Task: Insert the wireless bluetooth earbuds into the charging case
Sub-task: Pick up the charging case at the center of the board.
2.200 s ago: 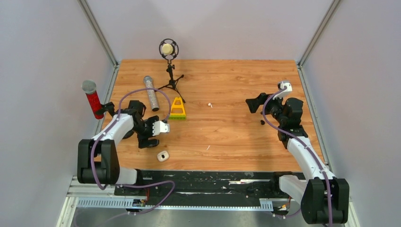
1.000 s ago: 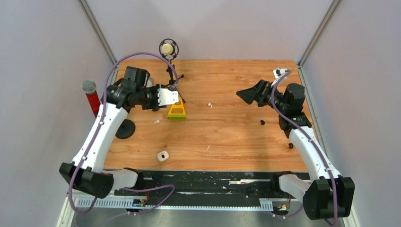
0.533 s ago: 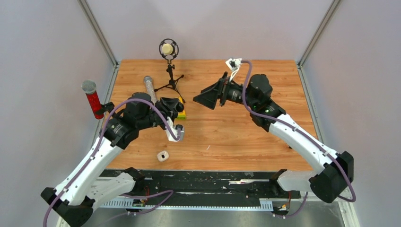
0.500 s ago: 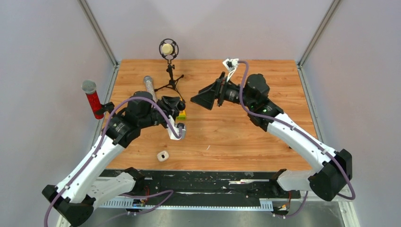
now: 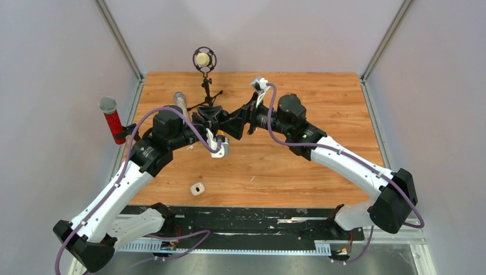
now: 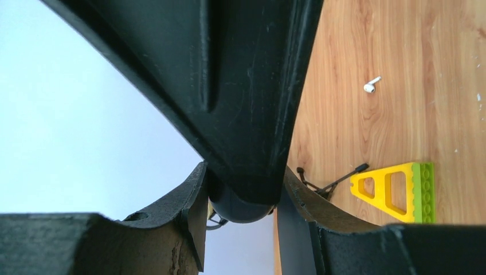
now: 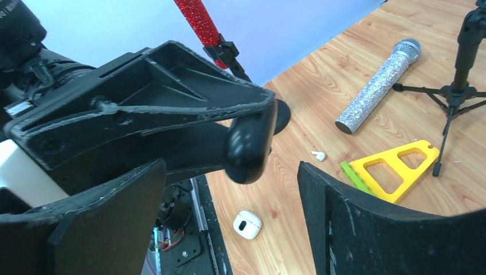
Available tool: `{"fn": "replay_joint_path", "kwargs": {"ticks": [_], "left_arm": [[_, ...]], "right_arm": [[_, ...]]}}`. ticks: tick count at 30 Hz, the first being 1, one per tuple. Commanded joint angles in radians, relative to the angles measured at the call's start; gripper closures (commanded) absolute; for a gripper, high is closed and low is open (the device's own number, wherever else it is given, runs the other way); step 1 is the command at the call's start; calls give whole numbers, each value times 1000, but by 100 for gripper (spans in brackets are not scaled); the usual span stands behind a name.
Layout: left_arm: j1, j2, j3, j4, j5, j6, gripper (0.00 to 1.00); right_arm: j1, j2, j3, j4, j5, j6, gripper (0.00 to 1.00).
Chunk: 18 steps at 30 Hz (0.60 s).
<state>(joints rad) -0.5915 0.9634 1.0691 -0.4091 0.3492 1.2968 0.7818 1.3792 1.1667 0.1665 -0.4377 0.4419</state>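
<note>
Now, case (image 7: 247, 224) closed, earbud (image 7: 318, 155) out; end effectors: L (image 7: 249, 129) tight on black oval (image 7: 245, 154), R (image 7: 232, 167) apart.

Tripod microphone (image 5: 203, 59) at the surface's (image 5: 326, 91) far edge, left of middle; handheld microphone (image 7: 375, 86) lying just left of the tripod's legs; clamped microphone (image 5: 110, 119) upright at the left edge. Triangular block (image 7: 395, 169) flat in front of the tripod, earbud (image 7: 318, 155) on its near-left side; charging case (image 5: 198, 188) by the near edge, left of middle, second earbud (image 5: 252, 179) to the block's right. Over the left-middle, small oval object (image 7: 246, 146) between the left gripper's (image 6: 242, 189) fingers, that tip between the right gripper's (image 7: 229, 166) spread fingers.
</note>
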Motion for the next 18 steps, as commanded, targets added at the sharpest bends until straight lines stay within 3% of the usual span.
{"fn": "replay_joint_path", "kwargs": {"ticks": [1,4,9,14,15,16,17,18], "left_arm": [[-4,-28,31,25,89,-38,90],[-4,-21,41,23,112,-40,89],[-6,-27,36,5,125,-55,87],[-6,-30,42,8,110,-79,83],[-6,-31,43,-3,109,-81,75],[-6,-31,46,-12,112,-91,48],[-5,-33,48,-35,114,-98,33],[-5,-34,54,-47,123,-113,10]], "right_arm": [[0,15,49,45,12,-39,18],[-1,58,69,44,13,-10,24],[0,101,82,80,-18,24,45],[-4,109,91,65,-56,2,79],[-11,105,87,68,-70,1,86],[-22,101,81,72,-84,2,95],[-39,95,75,72,-102,4,100],[-52,91,69,71,-122,1,100]]}}
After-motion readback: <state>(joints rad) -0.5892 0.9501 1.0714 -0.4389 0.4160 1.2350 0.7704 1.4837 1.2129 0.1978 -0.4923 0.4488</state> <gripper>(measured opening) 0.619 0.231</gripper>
